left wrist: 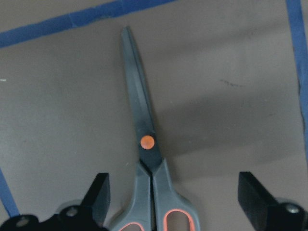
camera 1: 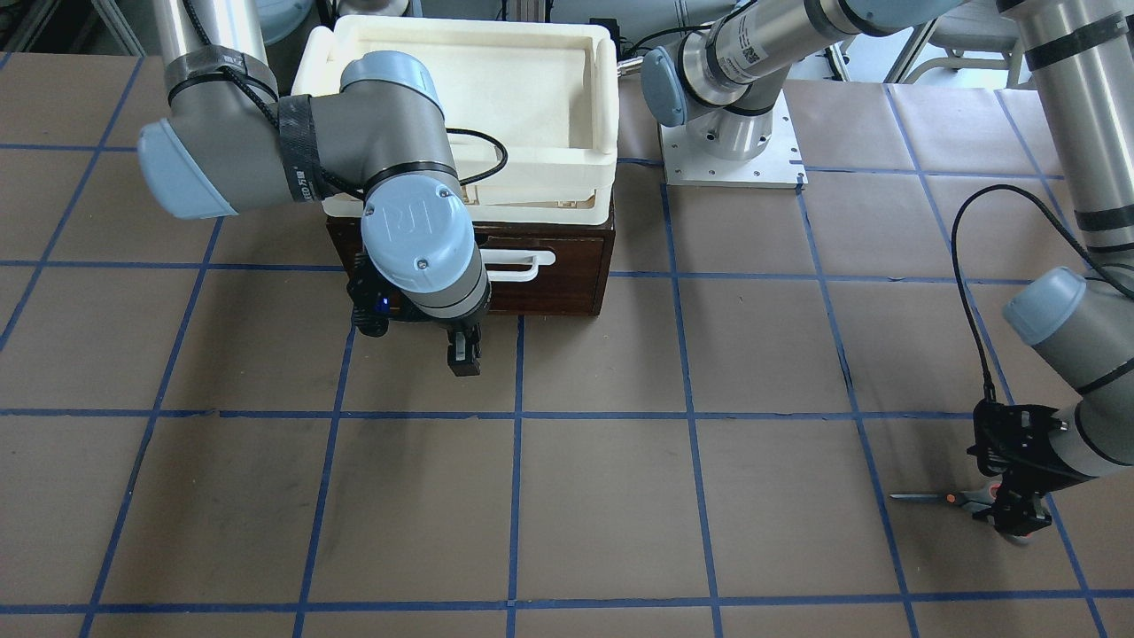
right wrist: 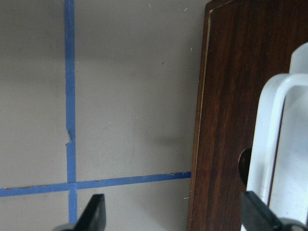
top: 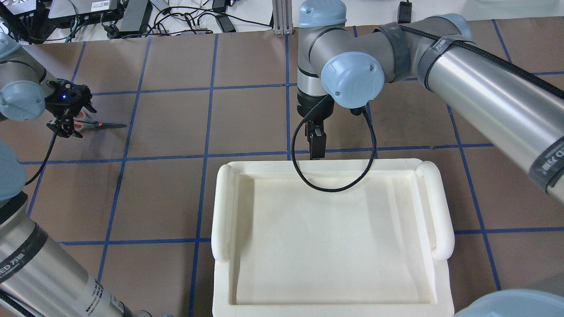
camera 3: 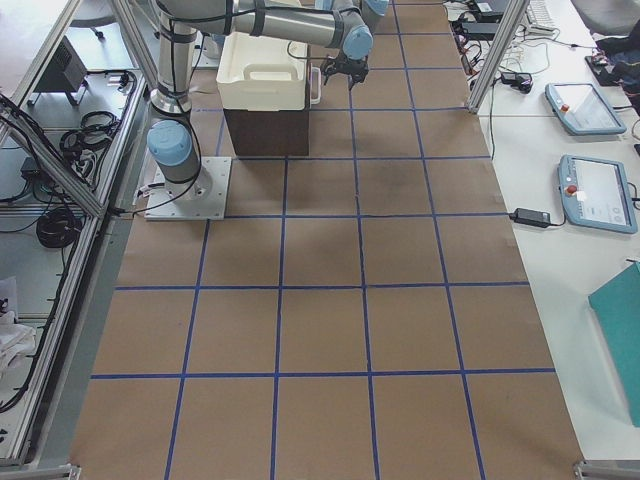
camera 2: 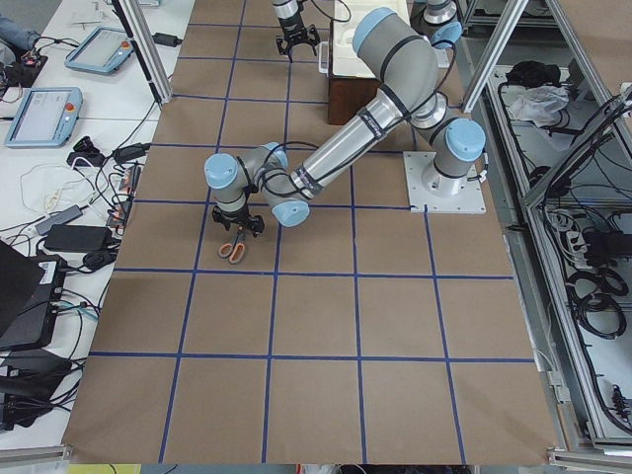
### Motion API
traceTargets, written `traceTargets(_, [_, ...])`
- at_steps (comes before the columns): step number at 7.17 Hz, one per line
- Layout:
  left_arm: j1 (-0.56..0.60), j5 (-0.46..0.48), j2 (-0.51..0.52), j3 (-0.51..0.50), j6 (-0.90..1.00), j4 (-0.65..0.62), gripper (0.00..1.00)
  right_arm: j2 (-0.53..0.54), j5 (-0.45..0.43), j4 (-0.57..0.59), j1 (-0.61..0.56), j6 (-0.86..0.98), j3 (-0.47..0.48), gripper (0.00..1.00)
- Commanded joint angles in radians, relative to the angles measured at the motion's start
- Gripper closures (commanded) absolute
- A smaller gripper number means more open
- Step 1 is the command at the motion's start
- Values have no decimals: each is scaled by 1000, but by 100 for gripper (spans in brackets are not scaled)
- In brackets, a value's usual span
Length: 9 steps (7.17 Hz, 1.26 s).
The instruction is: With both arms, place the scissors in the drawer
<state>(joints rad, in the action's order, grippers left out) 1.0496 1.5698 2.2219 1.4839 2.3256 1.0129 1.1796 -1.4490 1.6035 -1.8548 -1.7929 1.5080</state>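
Note:
The scissors (camera 1: 939,499) lie flat on the brown table, also in the overhead view (top: 99,125) and the left wrist view (left wrist: 147,144). My left gripper (camera 1: 1010,514) is low over their handles, open, one finger on each side (left wrist: 174,185); the handle loops are partly cut off at that view's edge. The dark brown drawer (camera 1: 567,283) is shut, its white bar handle (camera 1: 523,264) on the front. My right gripper (camera 1: 462,354) hangs open and empty just in front of the drawer, with the handle (right wrist: 269,144) to one side of it.
A white foam tray (top: 224,211) sits on top of the drawer cabinet and hides it in the overhead view. The right arm's wrist (camera 1: 416,239) covers the left part of the drawer front. Blue tape lines grid the table.

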Motion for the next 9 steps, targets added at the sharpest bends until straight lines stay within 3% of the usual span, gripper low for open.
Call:
traceTargets(1, [1,-1,8,-1,-11,-19,12,0,-1,-39,0,-25,-17,0])
traceTargets(6, [6,-1,42,4,-28,-62,14,-15,-1,-89,-1,-82,-19,0])
traceTargets(8, [4,1,45,3,-22,-65,26,-18,2,-124,-1,-80,-15,0])
traceTargets(9, [6,3,45,3,-20,-68,41,-21,1,-128,-1,-80,-15,0])
